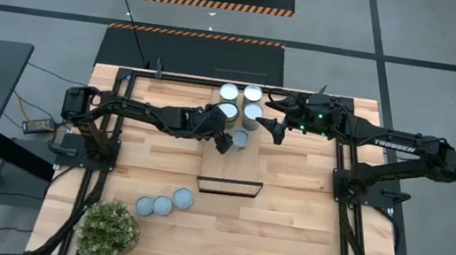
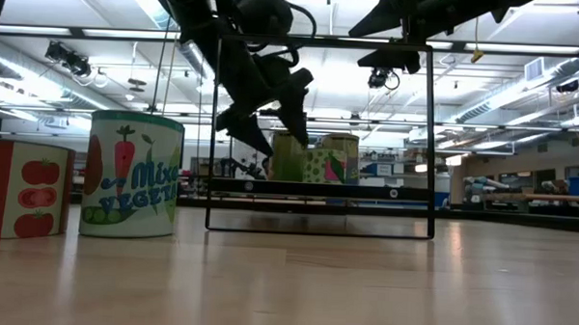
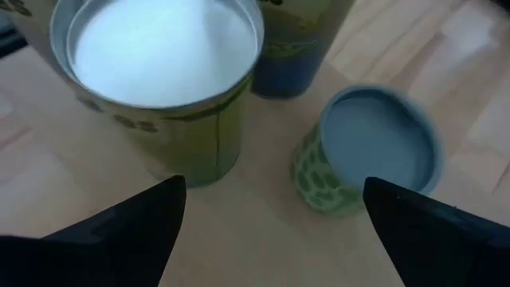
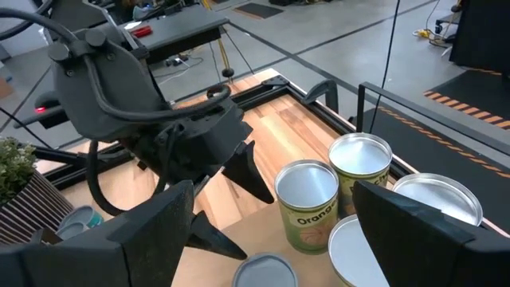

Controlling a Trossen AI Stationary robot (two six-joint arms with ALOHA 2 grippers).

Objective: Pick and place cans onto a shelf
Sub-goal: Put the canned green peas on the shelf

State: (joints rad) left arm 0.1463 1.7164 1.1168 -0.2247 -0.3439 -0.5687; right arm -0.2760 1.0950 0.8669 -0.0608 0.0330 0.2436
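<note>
The light-wood shelf (image 1: 231, 168) lies in the middle of the table, with its black frame (image 2: 316, 231) at its near end. Several cans stand on its far part. Four stand in a block (image 1: 241, 102), and a small blue-topped can with green sides (image 3: 374, 151) stands nearer. My left gripper (image 1: 224, 143) is open and empty, just left of and above the small can; it also shows in the left wrist view (image 3: 275, 211). My right gripper (image 1: 272, 119) is open and empty, raised at the right of the block (image 4: 271, 215).
Three more cans (image 1: 163, 205) stand on the table near the front left; two of them loom in the low view (image 2: 130, 176). A potted plant (image 1: 109, 231) stands at the front left corner. Bare shelf board lies near the frame.
</note>
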